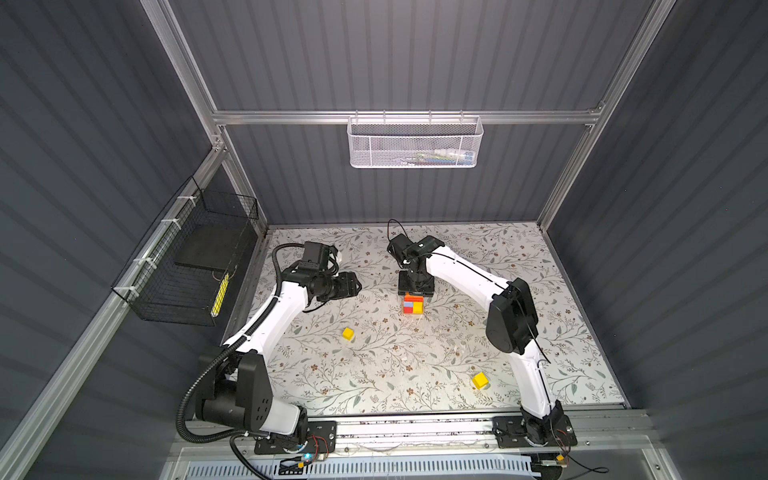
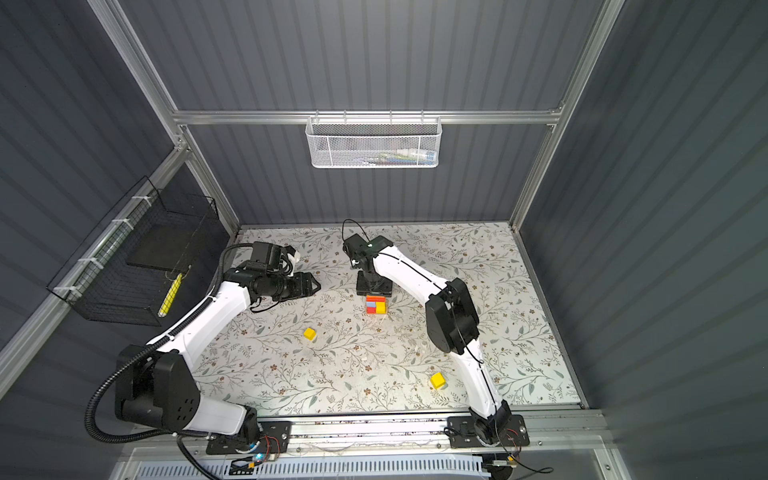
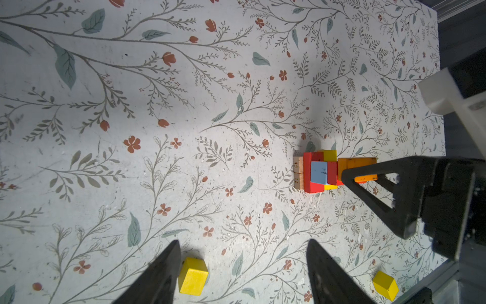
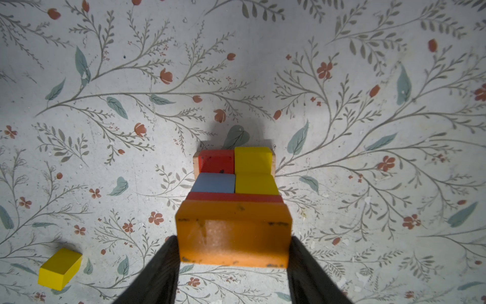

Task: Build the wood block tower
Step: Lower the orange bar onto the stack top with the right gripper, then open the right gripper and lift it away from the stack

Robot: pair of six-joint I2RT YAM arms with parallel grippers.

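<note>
Two black fingers (image 4: pixel 157 276) of the right gripper (image 4: pixel 233 237) clamp the short ends of an orange brick (image 4: pixel 234 226); the jaws stand partly spread and the brick fills the gap. Directly under the gripper stands the tower (image 1: pixel 412 307). The brick lies against a red strip on top of it, though I cannot tell whether its weight rests there. Lower down come a light-blue cube (image 3: pixel 318 172) beside yellow, then more red and yellow, and tan bricks (image 3: pixel 298 171) at the bottom on the flowered table (image 1: pixel 457 353).

Off to one side, well apart from the tower, the left gripper (image 3: pixel 244 242) hangs with its fingers wide apart and nothing between them. One yellow cube (image 1: pixel 348 333) lies on the table near it, toward that arm's base. A second yellow cube (image 1: pixel 479 380) lies farthest from both grippers, just beside the right arm's forearm.
</note>
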